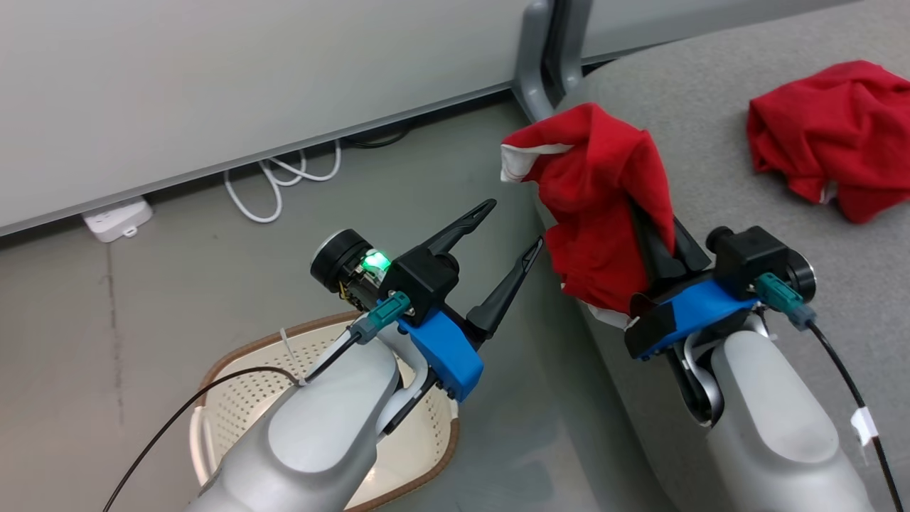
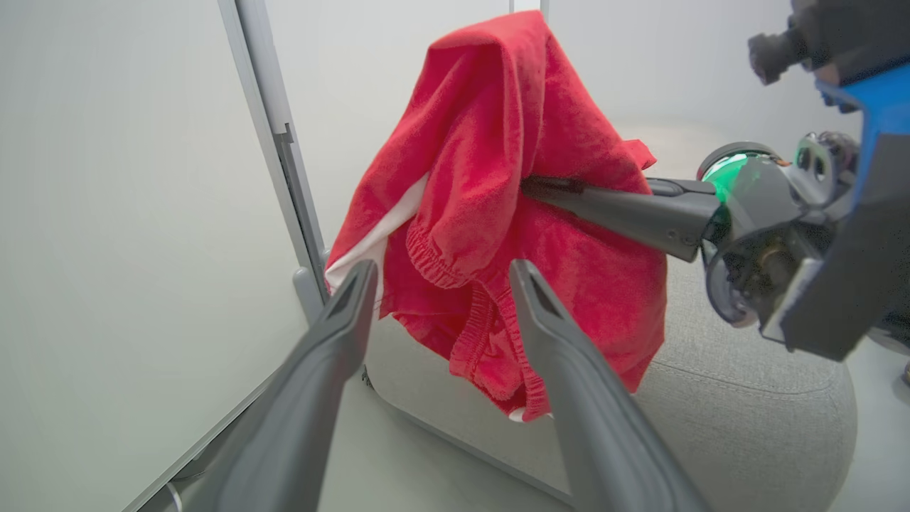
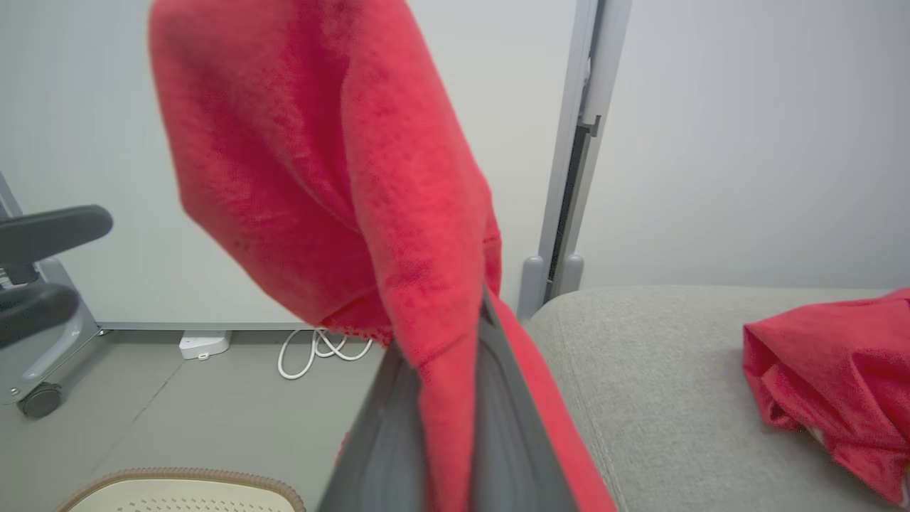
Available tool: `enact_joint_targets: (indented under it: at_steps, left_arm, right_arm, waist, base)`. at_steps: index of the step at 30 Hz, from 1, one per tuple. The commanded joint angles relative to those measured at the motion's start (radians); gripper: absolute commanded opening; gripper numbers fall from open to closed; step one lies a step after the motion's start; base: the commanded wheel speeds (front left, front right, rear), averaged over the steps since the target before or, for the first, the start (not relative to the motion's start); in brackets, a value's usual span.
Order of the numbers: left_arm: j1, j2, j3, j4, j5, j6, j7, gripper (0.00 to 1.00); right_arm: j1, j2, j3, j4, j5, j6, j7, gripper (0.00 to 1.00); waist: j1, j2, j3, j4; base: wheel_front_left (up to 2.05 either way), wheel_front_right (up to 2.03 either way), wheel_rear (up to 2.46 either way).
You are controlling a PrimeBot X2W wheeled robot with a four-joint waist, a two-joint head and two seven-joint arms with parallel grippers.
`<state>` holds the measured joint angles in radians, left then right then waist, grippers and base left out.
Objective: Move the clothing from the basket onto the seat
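Grey floor (image 1: 178,284) runs along a pale wall panel (image 1: 213,85) across the upper left of the head view, with a white power strip (image 1: 117,217) and a looped white cable (image 1: 277,185) at the panel's foot. The grey seat (image 1: 718,192) takes up the right side, and its rounded corner meets a grey upright post (image 1: 544,57) at top centre. One basket (image 1: 234,359) sits at the lower left, partly under the left forearm.

There are two red garments. The held garment (image 1: 597,206) is at centre, raised over the seat's left edge. It is draped over the right gripper (image 1: 665,252), whose fingers are closed together on the cloth, their tips buried in its folds. In the head view its long axis slants from a white-trimmed corner at the upper left down to the lower right. In the left wrist view it hangs nearly top to bottom, with the gathered elastic hems at the lower end. The second garment (image 1: 832,135) lies crumpled on the seat at the upper right, well apart from the first, wider than it is tall and pointing no clear way.

The left gripper (image 1: 513,222) is spread wide and empty. Its fingers point to the upper right, and one tip is just beside the held garment's lower left edge.
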<state>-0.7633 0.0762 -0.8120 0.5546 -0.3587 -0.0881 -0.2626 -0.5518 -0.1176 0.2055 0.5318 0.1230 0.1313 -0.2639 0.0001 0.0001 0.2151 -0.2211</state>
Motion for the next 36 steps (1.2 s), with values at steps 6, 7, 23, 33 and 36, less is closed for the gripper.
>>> enact_joint_targets:
  at_steps: [6,7,23,33,36]
  left_arm:
    - [-0.014,0.0,-0.015,0.005,0.003,-0.002,-0.003,1.0]
    - [-0.015,0.0,-0.017,0.006,0.003,-0.001,-0.003,1.0]
    - [-0.042,0.004,-0.061,0.009,0.009,-0.004,0.018,1.0]
    - [-0.051,0.004,-0.081,0.014,0.002,-0.006,0.019,1.0]
    - [-0.055,0.003,-0.079,0.015,-0.002,-0.004,0.018,1.0]
  right_arm:
    - [0.053,0.0,-0.06,-0.053,-0.011,-0.001,-0.001,0.0]
    - [0.061,0.002,-0.069,-0.061,-0.013,-0.001,-0.001,0.0]
    - [0.164,0.032,-0.224,-0.14,-0.015,-0.001,-0.001,0.0]
    - [0.184,0.041,-0.247,-0.155,-0.017,-0.001,-0.001,0.0]
    - [0.165,0.041,-0.258,-0.163,-0.016,-0.001,-0.001,0.0]
  waist:
    - [-0.0001,-0.0001,0.025,-0.067]
    - [-0.0001,-0.0001,0.028,-0.077]
    - [-0.0001,-0.0001,0.088,-0.19]
    - [-0.0001,-0.0001,0.1,-0.202]
    - [-0.0001,-0.0001,0.103,-0.196]
  base:
    - [0.0,0.0,0.0]
    - [0.0,0.0,0.0]
    - [0.0,0.0,0.0]
    - [0.0,0.0,0.0]
    - [0.0,0.0,0.0]
